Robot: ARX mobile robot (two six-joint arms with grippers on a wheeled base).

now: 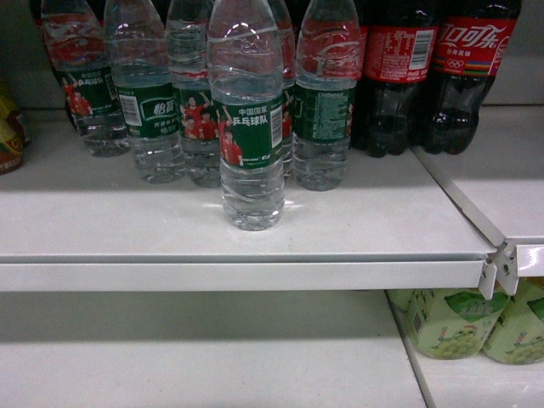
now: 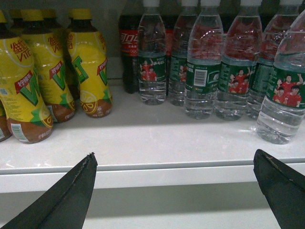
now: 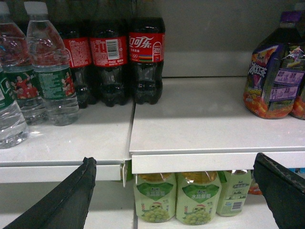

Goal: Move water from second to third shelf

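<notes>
Several clear water bottles with green labels stand on the upper white shelf [image 1: 255,246]. The front water bottle [image 1: 247,127] stands alone, nearest the shelf edge. The same water bottles [image 2: 201,62] fill the right half of the left wrist view, and three water bottles [image 3: 51,71] show at the left of the right wrist view. My left gripper [image 2: 174,164] hangs open before the shelf's front edge, nothing between its black fingers. My right gripper [image 3: 175,167] is also open and empty, level with the shelf edge. Neither gripper appears in the head view.
Dark cola bottles [image 1: 425,68] with red labels stand right of the water. Yellow-labelled tea bottles [image 2: 52,76] stand to the left. Pale green grape drink bottles [image 3: 176,198] sit on the lower shelf [image 1: 212,357] at right. A purple-capped juice bottle [image 3: 276,67] stands far right.
</notes>
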